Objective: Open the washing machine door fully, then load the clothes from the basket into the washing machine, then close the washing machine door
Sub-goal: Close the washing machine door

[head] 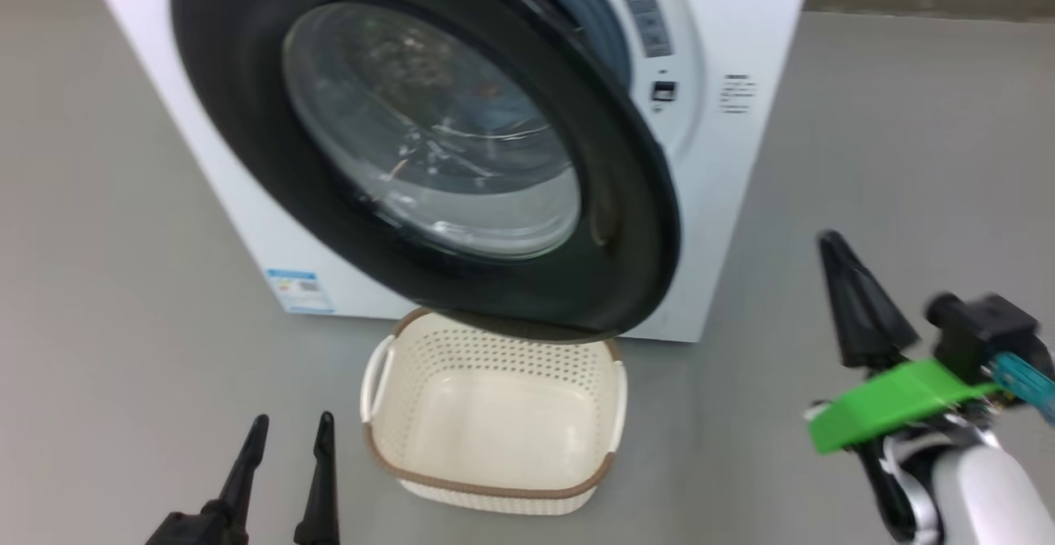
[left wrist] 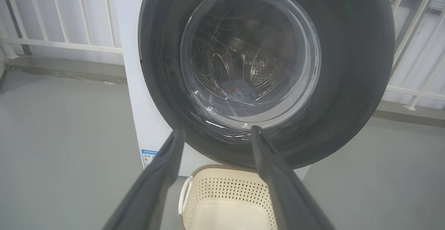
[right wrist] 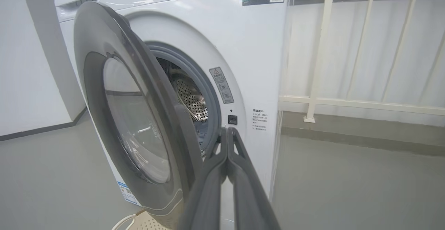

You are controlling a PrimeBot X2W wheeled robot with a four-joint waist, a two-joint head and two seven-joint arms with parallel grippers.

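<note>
Head view gives me the washing machine door (head: 429, 133) standing partly open, hinged at its 9 o'clock side, with the free edge at 3 o'clock swung away from the washing machine (head: 725, 157). The basket (head: 494, 347) sits on the floor at 6 o'clock under the door and looks empty. Through the glass, in left wrist view, the light blue garment (left wrist: 239, 88) lies low in the drum, so I judge that closing the door is the step in hand. My right hand (head: 831, 246), fingers pressed together and holding nothing, is at 4 o'clock from the door. My left hand (head: 293, 421) is spread and empty. Next I should push the door's outer face near the free edge until the latch catches.
</note>
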